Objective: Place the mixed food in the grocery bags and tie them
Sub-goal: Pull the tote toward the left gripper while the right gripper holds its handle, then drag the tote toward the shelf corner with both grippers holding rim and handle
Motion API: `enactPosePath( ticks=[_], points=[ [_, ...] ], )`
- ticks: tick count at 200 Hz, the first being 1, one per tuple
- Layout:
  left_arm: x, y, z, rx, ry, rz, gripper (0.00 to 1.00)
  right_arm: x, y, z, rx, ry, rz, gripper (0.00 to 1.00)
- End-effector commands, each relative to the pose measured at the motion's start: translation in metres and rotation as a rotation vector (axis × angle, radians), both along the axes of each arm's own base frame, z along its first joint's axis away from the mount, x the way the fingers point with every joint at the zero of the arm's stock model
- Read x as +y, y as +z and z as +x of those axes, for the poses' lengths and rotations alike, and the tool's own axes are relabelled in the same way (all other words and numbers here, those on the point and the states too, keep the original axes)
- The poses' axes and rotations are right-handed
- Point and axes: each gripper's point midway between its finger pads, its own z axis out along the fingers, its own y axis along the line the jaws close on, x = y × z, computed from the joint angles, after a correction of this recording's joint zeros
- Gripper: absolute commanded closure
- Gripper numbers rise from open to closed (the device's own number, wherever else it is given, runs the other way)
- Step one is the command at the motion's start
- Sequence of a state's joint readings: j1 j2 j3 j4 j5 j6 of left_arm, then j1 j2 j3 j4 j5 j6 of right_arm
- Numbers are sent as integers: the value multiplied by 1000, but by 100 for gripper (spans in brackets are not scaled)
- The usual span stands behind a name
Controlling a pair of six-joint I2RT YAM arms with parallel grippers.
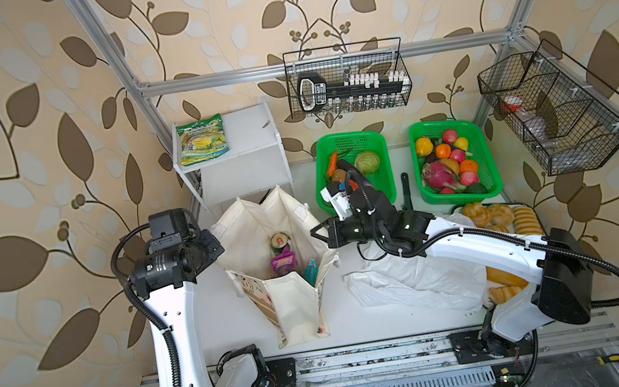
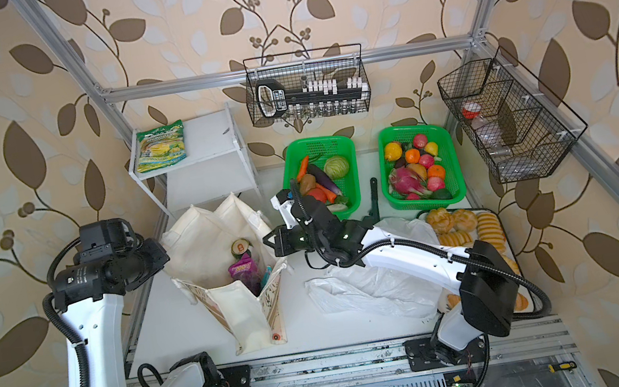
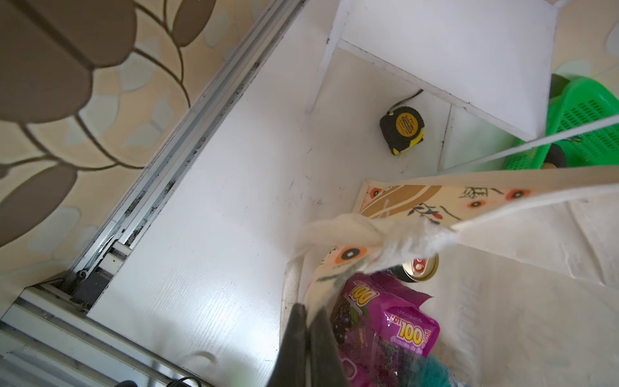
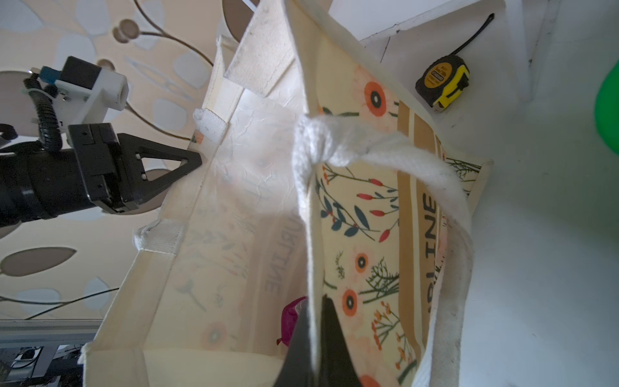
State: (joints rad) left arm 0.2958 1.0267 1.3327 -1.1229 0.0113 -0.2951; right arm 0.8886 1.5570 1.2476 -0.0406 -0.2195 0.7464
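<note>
Left claw [image 4: 197, 160] and right claw [image 4: 315, 323] clamped on tote [image 1: 295, 302] rim, 9 and 3 o'clock; probably bag-moving step, next let go of rim.

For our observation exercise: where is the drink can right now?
In both top views the drink can sits inside the cream tote bag, left of centre, just beyond the purple pouch.
</note>
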Motion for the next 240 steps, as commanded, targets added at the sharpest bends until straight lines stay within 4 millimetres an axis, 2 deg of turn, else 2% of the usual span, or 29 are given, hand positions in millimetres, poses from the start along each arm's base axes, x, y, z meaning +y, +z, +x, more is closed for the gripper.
enactPosePath(
  ticks=[1, 43, 86, 120, 150, 203, 240],
  points=[
    [29, 48, 20, -186, 66, 70, 100, 25, 37, 7, -61, -2, 99, 100],
    [61, 57, 30, -223, 157, 86, 100, 59, 42, 14, -66, 0, 126, 100],
    [85, 70, 36, -280, 211, 113, 100, 96, 50, 16, -86, 9, 147, 100],
    [106, 70, 38, -298, 254, 93, 100, 122, 54, 18, -89, 11, 167, 100],
    [118, 68, 42, -295, 253, 88, 100, 144, 57, 17, -85, 16, 184, 100],
    [140, 88, 46, -322, 254, 111, 100, 178, 60, 15, -78, 20, 218, 100],
    [148, 97, 47, -314, 241, 133, 100, 191, 66, 16, -85, 14, 240, 100]
  ],
)
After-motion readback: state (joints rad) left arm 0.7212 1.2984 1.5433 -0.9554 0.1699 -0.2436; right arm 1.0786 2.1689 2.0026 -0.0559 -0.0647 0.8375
